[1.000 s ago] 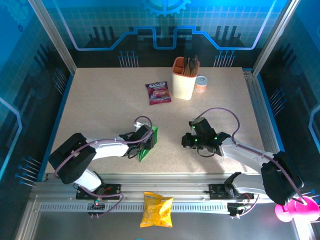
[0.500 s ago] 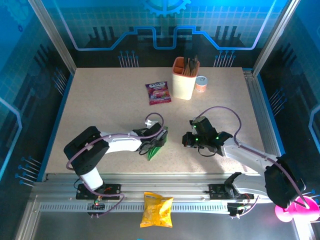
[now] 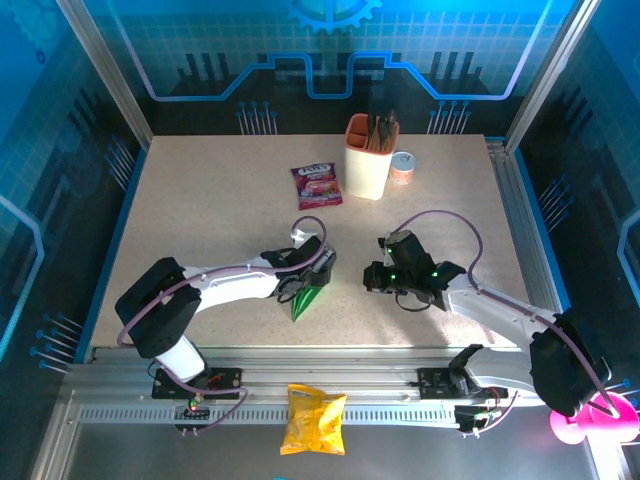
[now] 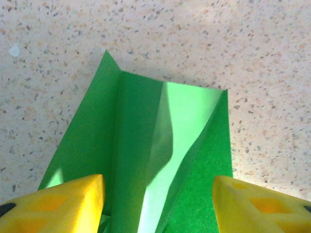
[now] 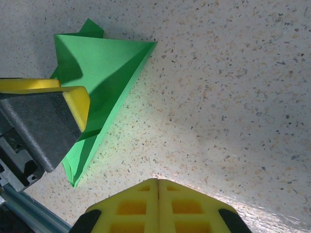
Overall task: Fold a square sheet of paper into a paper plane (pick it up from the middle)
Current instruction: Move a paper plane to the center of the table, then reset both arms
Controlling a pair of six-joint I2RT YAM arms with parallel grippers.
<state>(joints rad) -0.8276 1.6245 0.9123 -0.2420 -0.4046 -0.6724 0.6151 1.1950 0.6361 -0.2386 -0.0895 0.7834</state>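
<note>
The bright green sheet of paper (image 3: 305, 298) lies on the table as a folded, pointed shape with its tip toward the near edge. In the left wrist view the paper (image 4: 146, 145) shows a raised centre crease and two flaps. My left gripper (image 3: 320, 270) stands over its wide end, open, with its yellow fingers (image 4: 77, 199) spread apart above the flaps. The right wrist view shows the paper (image 5: 104, 63) with one left finger (image 5: 77, 99) resting over it. My right gripper (image 3: 372, 280) hovers just right of the paper, shut and empty (image 5: 158, 183).
A purple snack sachet (image 3: 317, 185), an orange holder with utensils (image 3: 368, 157) and a small can (image 3: 402, 167) stand at the back. A yellow crisp bag (image 3: 313, 418) lies on the rail below the table's near edge. A pink object (image 3: 590, 420) sits at bottom right.
My left gripper has shifted right, toward the right gripper, and the green paper has moved with it, its tip now pointing at the near edge. The right arm has barely moved.
</note>
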